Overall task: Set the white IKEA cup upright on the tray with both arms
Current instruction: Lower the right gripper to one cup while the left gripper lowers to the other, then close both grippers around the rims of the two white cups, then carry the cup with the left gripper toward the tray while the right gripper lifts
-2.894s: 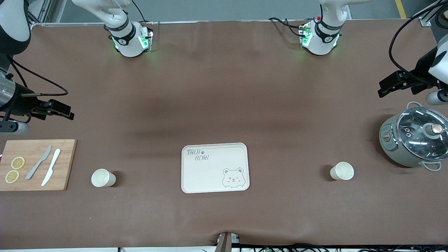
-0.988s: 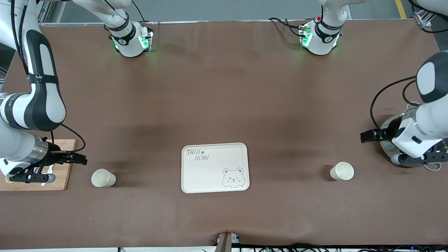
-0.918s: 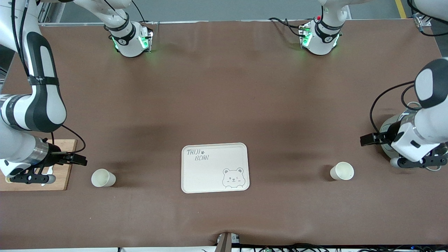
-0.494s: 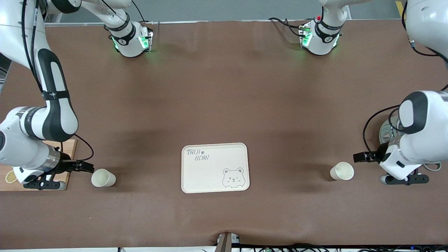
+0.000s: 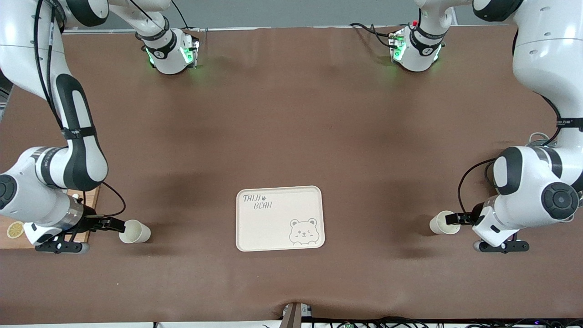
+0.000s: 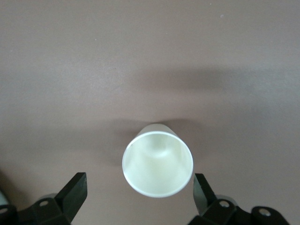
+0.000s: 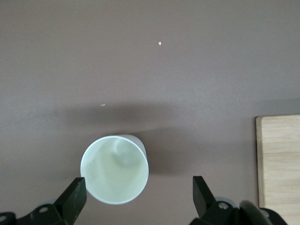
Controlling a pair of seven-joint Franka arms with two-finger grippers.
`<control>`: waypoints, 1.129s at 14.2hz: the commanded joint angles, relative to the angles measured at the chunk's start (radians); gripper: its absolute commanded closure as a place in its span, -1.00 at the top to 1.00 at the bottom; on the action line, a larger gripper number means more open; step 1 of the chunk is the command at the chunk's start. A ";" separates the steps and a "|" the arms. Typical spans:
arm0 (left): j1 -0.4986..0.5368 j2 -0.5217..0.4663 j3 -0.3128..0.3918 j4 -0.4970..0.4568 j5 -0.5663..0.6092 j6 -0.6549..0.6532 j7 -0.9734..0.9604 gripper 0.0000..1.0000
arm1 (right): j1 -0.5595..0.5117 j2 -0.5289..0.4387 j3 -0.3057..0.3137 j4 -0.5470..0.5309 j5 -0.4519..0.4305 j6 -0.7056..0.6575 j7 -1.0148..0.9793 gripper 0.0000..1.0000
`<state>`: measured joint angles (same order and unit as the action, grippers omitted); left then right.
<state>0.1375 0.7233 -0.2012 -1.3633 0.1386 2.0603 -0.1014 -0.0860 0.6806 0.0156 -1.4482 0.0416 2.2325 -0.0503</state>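
Observation:
The cream tray [image 5: 273,230] with the bear drawing lies mid-table near the front camera and holds nothing. Two white cups stand upright, one on either side of the tray. One cup [image 5: 135,231] lies toward the right arm's end; my right gripper [image 5: 116,224] is open, still above its mouth. In the right wrist view the cup [image 7: 115,168] sits off-centre, close to one finger of the gripper [image 7: 139,187]. The other cup [image 5: 442,223] lies toward the left arm's end; my left gripper [image 5: 454,219] is open, still above its mouth. In the left wrist view the cup [image 6: 157,164] is centred between the fingers of the gripper [image 6: 139,187].
A wooden cutting board [image 5: 9,237] with a lemon slice [image 5: 13,229] lies at the right arm's end, mostly hidden by that arm; its corner shows in the right wrist view [image 7: 279,159]. Both arm bases stand at the table's edge farthest from the camera.
Both arms have swung down and inward from the table's ends. Each open gripper is now still above its cup. The cups and tray have not moved.

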 commanded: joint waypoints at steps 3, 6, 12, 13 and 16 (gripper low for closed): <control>0.036 0.070 -0.007 0.009 0.022 0.067 0.043 1.00 | -0.011 0.054 0.006 0.035 -0.006 0.044 -0.016 1.00; 0.036 0.087 -0.007 -0.013 0.013 0.116 0.043 1.00 | -0.009 0.068 0.006 0.034 -0.008 0.053 -0.017 1.00; 0.034 0.082 -0.007 -0.046 0.012 0.150 0.034 0.19 | -0.001 0.106 0.006 0.031 -0.009 0.120 -0.016 1.00; 0.036 0.082 -0.007 -0.046 0.013 0.150 0.037 0.14 | -0.001 0.114 0.006 0.031 -0.008 0.125 -0.016 1.00; 0.039 0.082 -0.007 -0.045 0.018 0.152 0.043 -0.88 | -0.003 0.131 0.006 0.031 -0.008 0.148 -0.016 1.00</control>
<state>0.1683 0.8212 -0.2038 -1.3921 0.1389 2.2000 -0.0675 -0.0840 0.7893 0.0155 -1.4430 0.0410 2.3693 -0.0587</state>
